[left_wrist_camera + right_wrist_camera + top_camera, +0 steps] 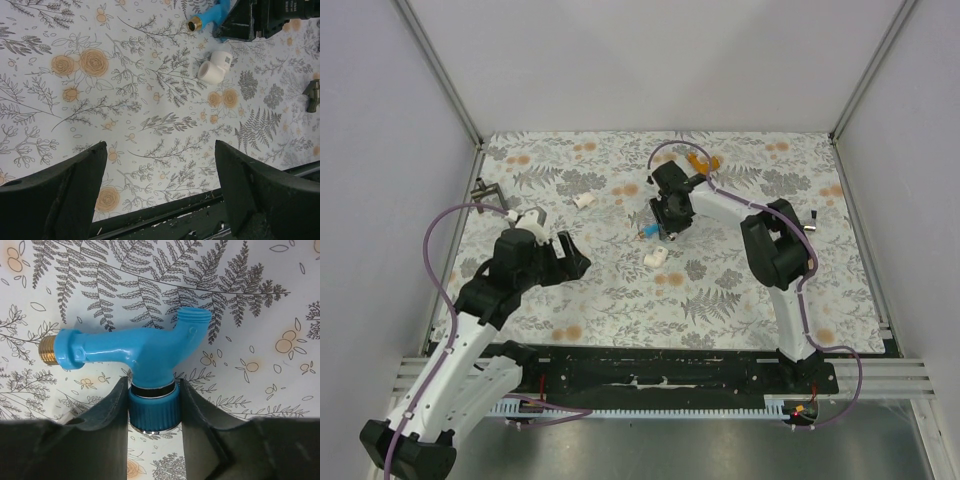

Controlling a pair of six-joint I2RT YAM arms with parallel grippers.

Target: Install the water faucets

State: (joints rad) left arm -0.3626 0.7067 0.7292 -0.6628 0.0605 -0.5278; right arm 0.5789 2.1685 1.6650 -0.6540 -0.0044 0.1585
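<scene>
1 blue faucet (135, 347): mid-worktop (620, 290), knob clamped between right fingers (107, 420).
1 orange faucet (703, 160): near the far edge.
Left fingers (65, 195): wide apart above worktop.

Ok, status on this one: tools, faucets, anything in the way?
Right tool shut on blue faucet, at its knob. Left tool open, empty. Orange faucet untouched, far side. White elbow fitting near, not touching.
</scene>
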